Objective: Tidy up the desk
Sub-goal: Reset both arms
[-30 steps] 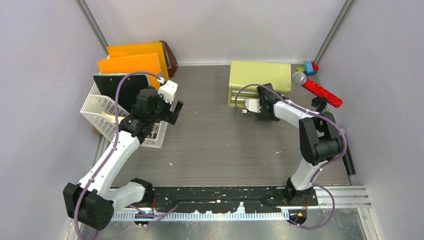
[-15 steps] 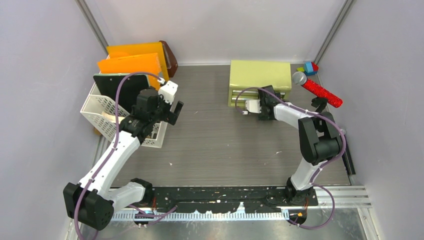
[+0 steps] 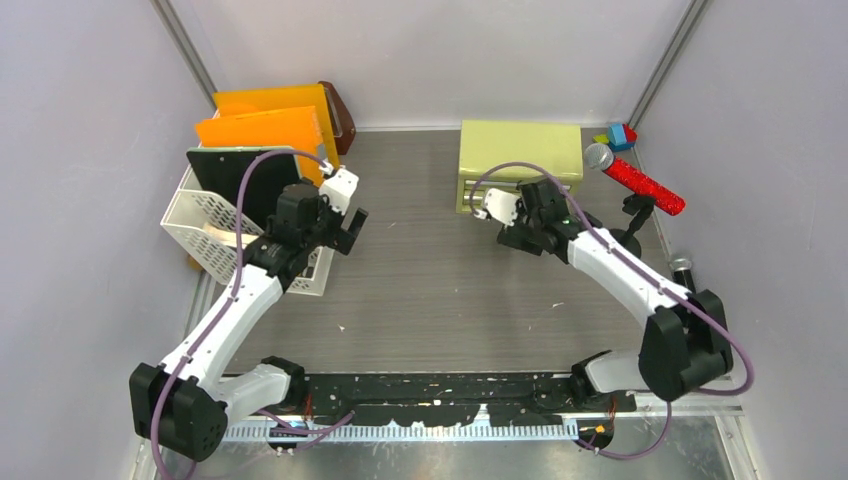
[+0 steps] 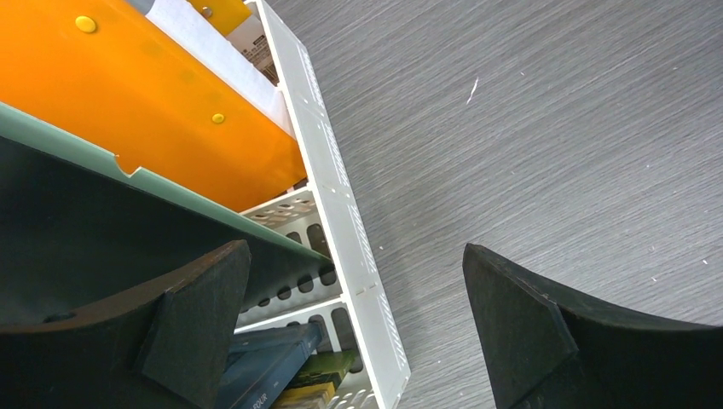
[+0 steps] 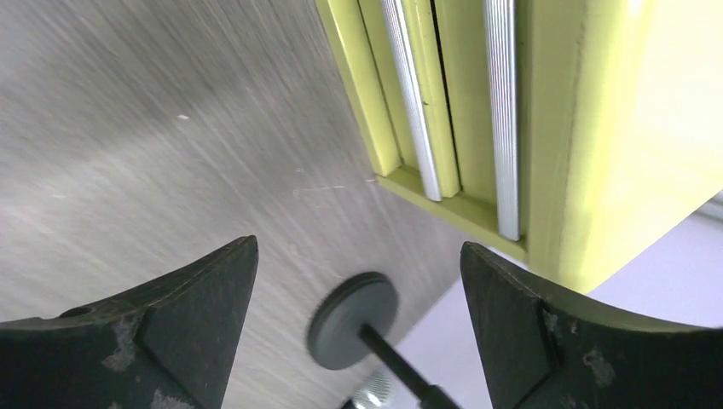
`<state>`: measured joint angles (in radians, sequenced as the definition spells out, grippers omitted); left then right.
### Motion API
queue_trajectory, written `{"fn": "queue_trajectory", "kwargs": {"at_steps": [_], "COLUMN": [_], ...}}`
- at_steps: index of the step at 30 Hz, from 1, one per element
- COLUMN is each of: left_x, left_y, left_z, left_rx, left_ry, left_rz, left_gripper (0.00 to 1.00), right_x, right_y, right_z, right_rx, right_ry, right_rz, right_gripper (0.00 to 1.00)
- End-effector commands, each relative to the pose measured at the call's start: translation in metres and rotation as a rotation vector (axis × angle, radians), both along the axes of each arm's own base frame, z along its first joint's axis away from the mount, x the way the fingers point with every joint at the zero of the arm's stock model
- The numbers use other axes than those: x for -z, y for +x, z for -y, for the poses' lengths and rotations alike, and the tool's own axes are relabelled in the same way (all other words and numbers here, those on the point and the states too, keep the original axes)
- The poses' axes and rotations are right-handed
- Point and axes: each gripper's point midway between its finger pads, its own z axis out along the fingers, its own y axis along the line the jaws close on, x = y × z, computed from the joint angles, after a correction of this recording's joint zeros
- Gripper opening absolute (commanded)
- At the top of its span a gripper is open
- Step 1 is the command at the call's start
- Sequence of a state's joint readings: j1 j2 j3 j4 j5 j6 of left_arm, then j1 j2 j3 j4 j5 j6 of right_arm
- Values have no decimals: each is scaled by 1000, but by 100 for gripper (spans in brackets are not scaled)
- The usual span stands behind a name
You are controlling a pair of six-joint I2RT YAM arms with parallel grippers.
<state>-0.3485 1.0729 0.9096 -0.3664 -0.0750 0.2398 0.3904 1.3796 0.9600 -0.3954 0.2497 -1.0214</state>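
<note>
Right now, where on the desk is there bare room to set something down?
The wide middle of the desk is bare, between the white basket, the drawer cabinet and the black rail. Crowded: the back-left corner with orange folders, the back-right with the red microphone.

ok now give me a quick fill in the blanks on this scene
1. The cabinet is ____ in colour.
2. The left gripper and the right gripper are both ____.
3. The white basket is on the ____ arm's side.
4. The microphone has a ____ handle.
Missing words: yellow-green; open; left; red.
</note>
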Motion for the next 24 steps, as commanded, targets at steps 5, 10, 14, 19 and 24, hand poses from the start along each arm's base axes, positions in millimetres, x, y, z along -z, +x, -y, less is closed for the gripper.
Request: {"fn": "queue_trajectory", "kwargs": {"at_steps": [5, 10, 14, 19, 24], "left_x": [-28, -33, -41, -47, -36], "left_y": [4, -1, -11, -35, -62], "left_z": [2, -4, 0, 12, 18], "left_rx": [-4, -28, 5, 113, 190], "left_ry": [-52, -68, -92, -129, -154], "left_rz": [103, 147, 156, 133, 104], "left_gripper": [100, 100, 100, 100, 100], "right_x": [-72, -119, -149, -162, -150], "right_y": [-39, -56, -71, -96, -116], "right_z": [-52, -56, -49, -38, -33], "right_rx": [155, 239, 276, 273, 245], "right_ry": [643, 913, 1042, 1084, 1105], "right_rz": [13, 116, 189, 232, 223], "right_gripper": [99, 100, 100, 100, 99]}}
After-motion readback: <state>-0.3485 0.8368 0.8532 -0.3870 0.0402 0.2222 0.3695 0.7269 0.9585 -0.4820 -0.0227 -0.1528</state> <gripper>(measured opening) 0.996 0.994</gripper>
